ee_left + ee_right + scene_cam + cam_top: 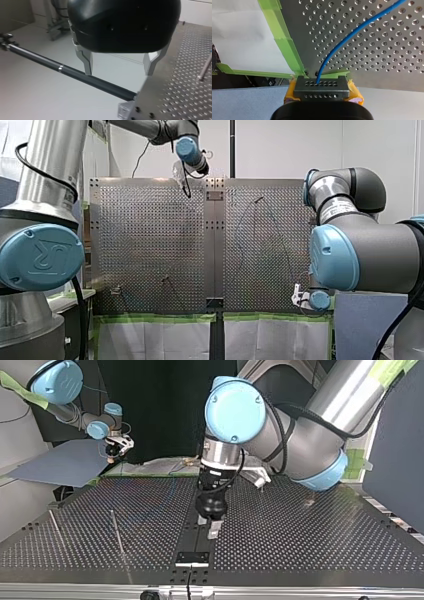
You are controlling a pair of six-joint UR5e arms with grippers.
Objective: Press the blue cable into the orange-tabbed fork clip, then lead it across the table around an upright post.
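Right hand (321, 87) is clamped tight on the blue cable (352, 32). The right wrist view shows it well: the smooth round cord dives in between the yellow pads (356, 94), against a dark grey block dotted with two rows of small holes. From there the cable arcs out over the surface (387, 57), a dull metal sheet punched with an even grid of holes. Bright green tape (286, 46) runs along the sheet's edge, crinkled at the corner just beside the hand.

Over to the left hand (117, 67): black rounded shell, two angular bare-metal fingers (86, 60) spread wide, nothing between them! A dark round rod (75, 73) passes beneath it, past the surface's edge.

Top view now: two thin upright metal posts (118, 532) stand at the view's left, well apart from the left hand, which points down over the middle seam.
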